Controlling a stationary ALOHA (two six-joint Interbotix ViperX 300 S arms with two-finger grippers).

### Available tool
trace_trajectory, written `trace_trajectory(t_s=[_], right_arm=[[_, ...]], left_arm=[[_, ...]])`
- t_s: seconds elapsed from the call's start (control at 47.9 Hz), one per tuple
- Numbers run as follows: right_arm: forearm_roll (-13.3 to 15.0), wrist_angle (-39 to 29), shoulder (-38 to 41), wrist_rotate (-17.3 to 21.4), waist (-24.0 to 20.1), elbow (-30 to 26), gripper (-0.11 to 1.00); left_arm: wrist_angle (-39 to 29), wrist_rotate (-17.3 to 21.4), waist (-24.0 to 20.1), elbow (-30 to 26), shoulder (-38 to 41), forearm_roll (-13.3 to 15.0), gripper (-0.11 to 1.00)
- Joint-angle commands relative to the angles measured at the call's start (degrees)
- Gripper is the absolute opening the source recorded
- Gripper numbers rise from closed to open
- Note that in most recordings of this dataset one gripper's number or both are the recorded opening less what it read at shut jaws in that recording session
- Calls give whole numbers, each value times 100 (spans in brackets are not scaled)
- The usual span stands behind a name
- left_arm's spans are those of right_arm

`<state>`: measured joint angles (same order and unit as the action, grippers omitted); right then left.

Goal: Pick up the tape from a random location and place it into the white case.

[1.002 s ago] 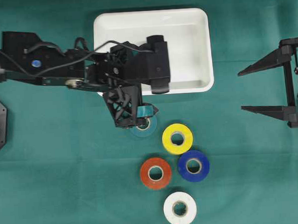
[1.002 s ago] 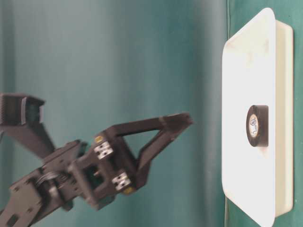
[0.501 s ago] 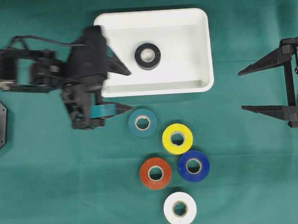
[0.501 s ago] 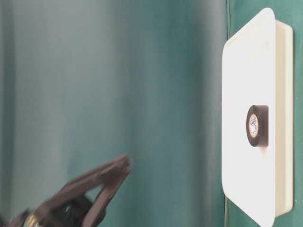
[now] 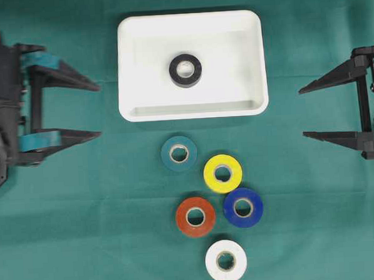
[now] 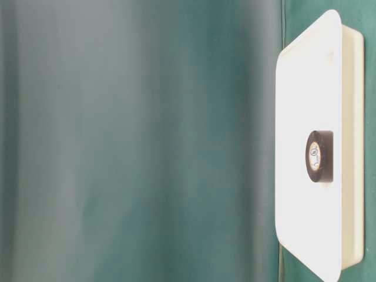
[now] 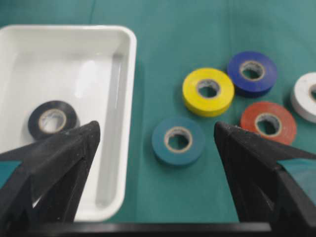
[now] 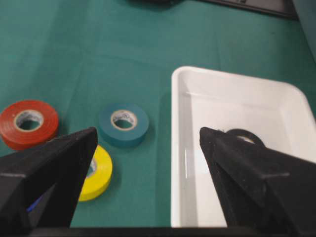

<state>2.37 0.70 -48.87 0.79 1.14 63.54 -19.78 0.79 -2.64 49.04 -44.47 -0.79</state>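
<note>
The black tape roll [image 5: 185,70] lay in the white case [image 5: 253,61]; both grippers gaped wide, empty; a careless reach risked scattering the teal roll [image 5: 179,153].

case [image 5: 253,61] white | tape [image 5: 185,70] black | cloth [image 5: 85,233] green
</note>
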Motion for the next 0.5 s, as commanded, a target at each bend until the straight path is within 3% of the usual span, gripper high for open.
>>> trace_trajectory(t_s=[0.0,0.23,0.48], right_arm=[[-9,53,18,9,9,-158,92],[-9,44,18,9,9,-158,92],[-9,44,35,9,9,-158,92]], left_arm=[[141,0,0,158,-325,9,95],[510,9,0,773,-791,9,95],[633,18,0,914,-844,9,95]])
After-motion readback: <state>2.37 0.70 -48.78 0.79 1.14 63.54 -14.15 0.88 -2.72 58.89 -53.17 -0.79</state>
